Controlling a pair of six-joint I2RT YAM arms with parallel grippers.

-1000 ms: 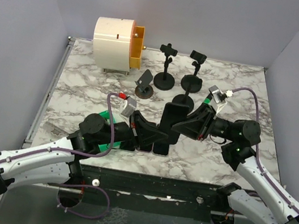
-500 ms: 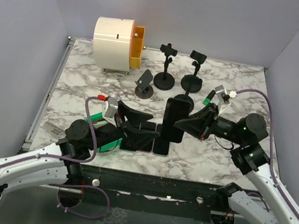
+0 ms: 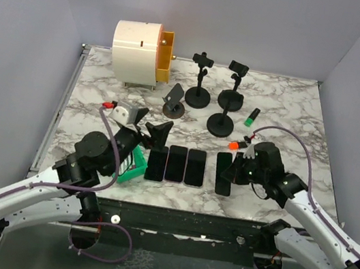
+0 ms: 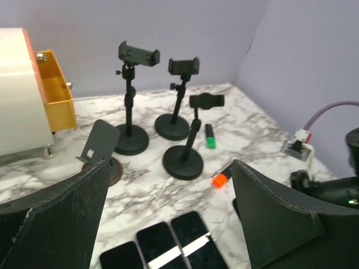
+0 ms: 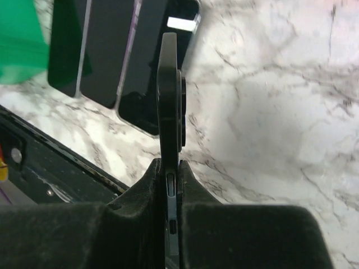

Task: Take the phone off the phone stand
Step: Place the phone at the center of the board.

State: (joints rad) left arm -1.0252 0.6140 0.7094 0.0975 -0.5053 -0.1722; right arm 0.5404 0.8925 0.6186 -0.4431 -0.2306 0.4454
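My right gripper (image 3: pixel 235 168) is shut on a dark phone (image 3: pixel 222 173), holding it low over the table front just right of a row of three phones (image 3: pixel 176 164). In the right wrist view the phone (image 5: pixel 170 106) stands edge-on, pinched between the fingers of that gripper (image 5: pixel 173 171). The nearest phone stand (image 3: pixel 221 123) is empty. My left gripper (image 3: pixel 152 130) hovers open behind the row's left end, holding nothing. In the left wrist view its gripper (image 4: pixel 168 224) is spread wide over the phones (image 4: pixel 168 246), with the stand (image 4: pixel 187 151) beyond.
Two taller stands (image 3: pixel 201 77) (image 3: pixel 234 81) and a small low stand (image 3: pixel 174 102) sit behind. A white and orange drawer unit (image 3: pixel 141 54) is at back left. A green marker (image 3: pixel 253 117) and orange marker (image 3: pixel 235 144) lie right of the stands. A green object (image 3: pixel 133 165) sits under the left arm.
The right gripper carried the phone from beside the stand down to the table front, right of the row. The left gripper opened and drew back.
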